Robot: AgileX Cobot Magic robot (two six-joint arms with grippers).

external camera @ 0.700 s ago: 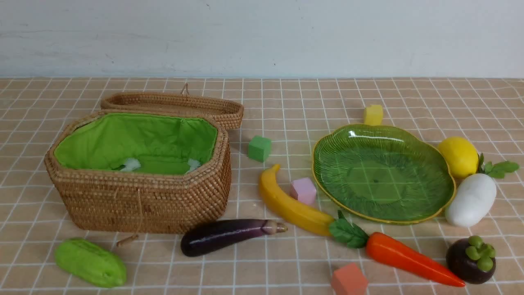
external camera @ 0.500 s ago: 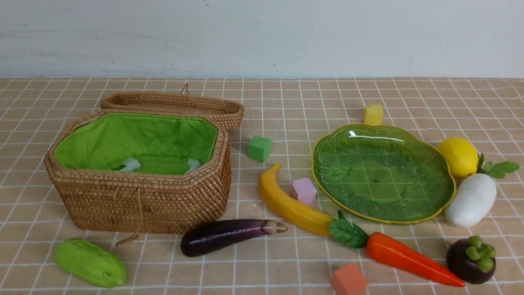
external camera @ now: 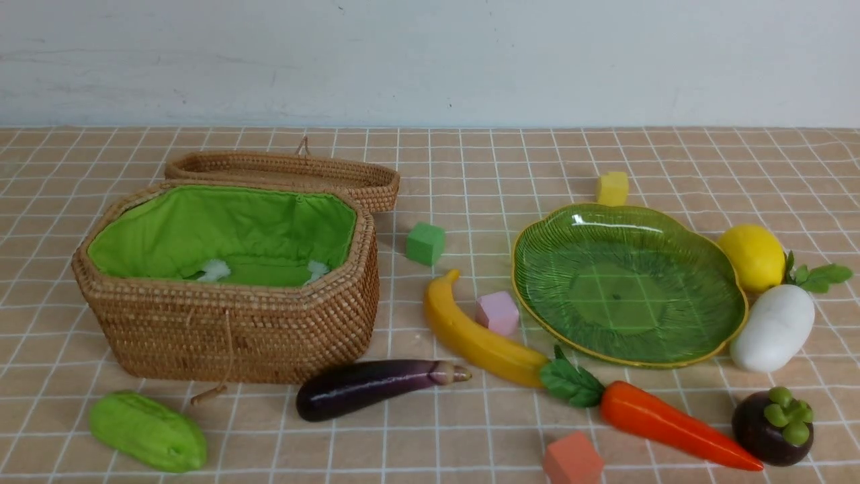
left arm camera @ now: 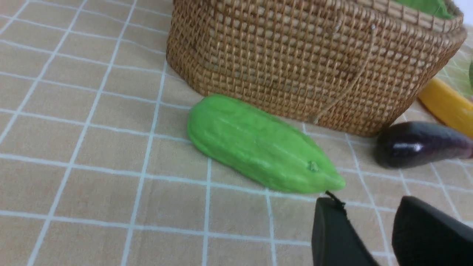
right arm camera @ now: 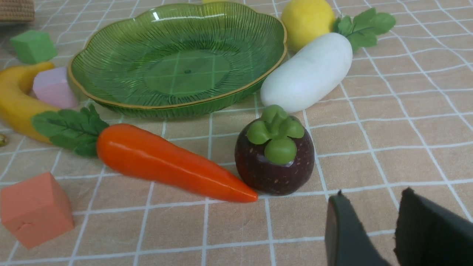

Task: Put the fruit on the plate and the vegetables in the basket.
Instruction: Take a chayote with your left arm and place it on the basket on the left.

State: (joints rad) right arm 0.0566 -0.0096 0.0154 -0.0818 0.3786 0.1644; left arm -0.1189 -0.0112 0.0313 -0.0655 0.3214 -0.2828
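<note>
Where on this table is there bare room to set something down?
Bare tablecloth runs along the back, behind the lid and plate, and between green cube and yellow cube. Crowded in front of the plate: banana, carrot, eggplant.

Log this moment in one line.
plate empty | nothing sorted yet | left gripper open near gourd | right gripper open near mangosteen

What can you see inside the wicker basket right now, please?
Inside the basket only its green lining and two small white tufts show; no vegetable is visible. Its near wall hides the front of the floor.
</note>
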